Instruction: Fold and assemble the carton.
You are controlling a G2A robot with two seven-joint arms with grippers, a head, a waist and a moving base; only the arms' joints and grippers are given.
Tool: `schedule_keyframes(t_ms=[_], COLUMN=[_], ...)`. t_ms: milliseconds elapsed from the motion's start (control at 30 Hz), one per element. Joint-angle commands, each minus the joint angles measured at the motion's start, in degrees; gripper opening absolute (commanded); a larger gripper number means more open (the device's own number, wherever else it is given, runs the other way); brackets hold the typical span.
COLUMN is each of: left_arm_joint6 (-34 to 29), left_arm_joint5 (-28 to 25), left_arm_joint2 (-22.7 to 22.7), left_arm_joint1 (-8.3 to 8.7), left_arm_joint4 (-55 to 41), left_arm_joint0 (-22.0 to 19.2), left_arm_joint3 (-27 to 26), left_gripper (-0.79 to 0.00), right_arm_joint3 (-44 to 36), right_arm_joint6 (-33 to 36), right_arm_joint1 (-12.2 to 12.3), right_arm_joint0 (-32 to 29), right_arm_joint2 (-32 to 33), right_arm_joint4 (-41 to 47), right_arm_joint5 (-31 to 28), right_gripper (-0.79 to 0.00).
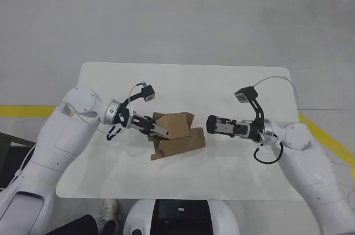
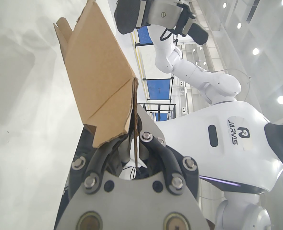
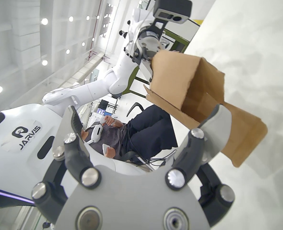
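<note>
One carton (image 1: 178, 133) edge buried in left claw (image 1: 158, 128); right claw (image 1: 210, 124) spread

The carton (image 1: 178, 125) (image 2: 96, 72) (image 3: 173, 77) is matt brown corrugated cardboard with rough, fibrous cut edges. The table (image 1: 224, 82) is smooth and white, with a dull, faintly mottled finish. The left gripper (image 1: 156, 128) (image 2: 122, 132) at the carton's nine o'clock and the right gripper (image 1: 211, 124) (image 3: 145, 111) at its three o'clock have brushed grey metal plates, glossy screw heads and matt black plastic links.
</note>
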Motion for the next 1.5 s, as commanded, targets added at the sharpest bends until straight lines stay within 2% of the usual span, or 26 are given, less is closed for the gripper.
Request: schedule_keyframes(t_ms=[0,633,833,1033,1400,1433,1467], left_arm_joint6=[0.0,0.0,0.0,0.0,0.0,0.0,0.0], left_arm_joint5=[-0.2,-1.3,-1.5,-1.5,-1.2,-1.1,-1.1], left_arm_joint2=[0.2,1.4,1.7,2.1,2.8,3.0,3.0], left_arm_joint1=[0.01,0.45,0.63,0.67,0.67,0.66,0.64], left_arm_joint4=[-0.2,-2.7,-3.0,-2.9,-2.9,-2.9,-3.0], left_arm_joint0=[0.0,-0.2,-0.5,-0.6,-1.1,-1.1,-1.1], left_arm_joint3=[-0.2,-2.5,-2.7,-2.5,-1.3,-1.2,-1.1], left_gripper=[-0.785,-0.785,-0.785,-0.785,-0.785,-0.785,-0.785], right_arm_joint3=[0.7,7.2,8.9,9.5,9.1,9.3,9.4], right_arm_joint6=[0.3,1.6,2.0,2.4,4.8,5.0,5.1], right_arm_joint1=[-0.4,-3.4,-4.6,-5.4,-5.7,-5.8,-5.9], right_arm_joint0=[0.9,4.9,5.0,5.9,6.0,6.1,6.2], right_arm_joint2=[-1.1,-8.7,-10.2,-10.4,-10.1,-10.3,-10.5], right_arm_joint4=[1.0,6.1,11.6,14.0,13.0,12.7,12.6], right_arm_joint5=[-0.5,-2.7,-3.8,-4.6,-2.2,-2.0,-1.9], right_gripper=[0.000,0.000,0.000,0.000,0.000,-0.003,-0.055])
